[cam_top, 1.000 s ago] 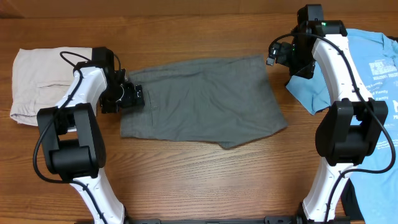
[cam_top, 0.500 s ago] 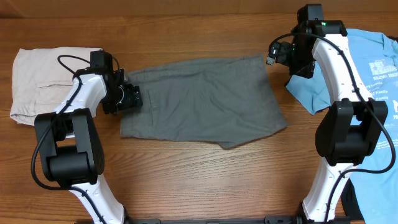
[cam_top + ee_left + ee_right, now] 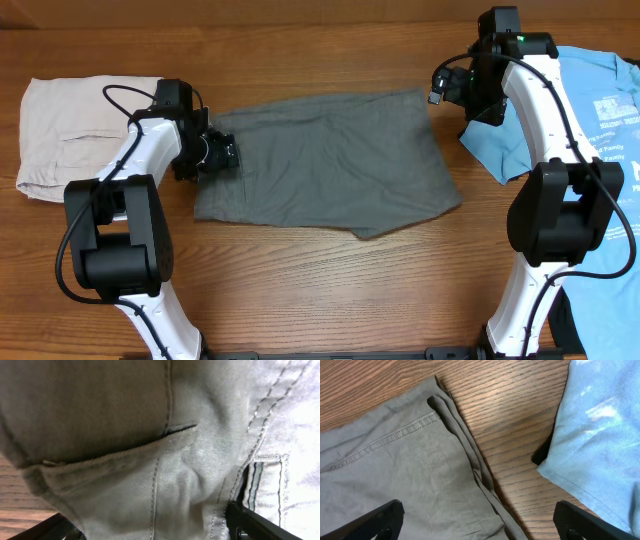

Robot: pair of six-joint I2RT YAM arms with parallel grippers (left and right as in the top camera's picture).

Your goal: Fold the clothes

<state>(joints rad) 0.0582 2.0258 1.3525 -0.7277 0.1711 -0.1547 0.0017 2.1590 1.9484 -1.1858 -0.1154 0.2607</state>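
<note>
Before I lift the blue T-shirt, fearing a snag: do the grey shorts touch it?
Apart. The right wrist view shows bare table between the grey shorts and the blue T-shirt.

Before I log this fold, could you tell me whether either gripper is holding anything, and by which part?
Nothing is gripped. The left gripper stands open over the waistband end of the grey shorts; the right gripper hangs open above their hem corner.
</note>
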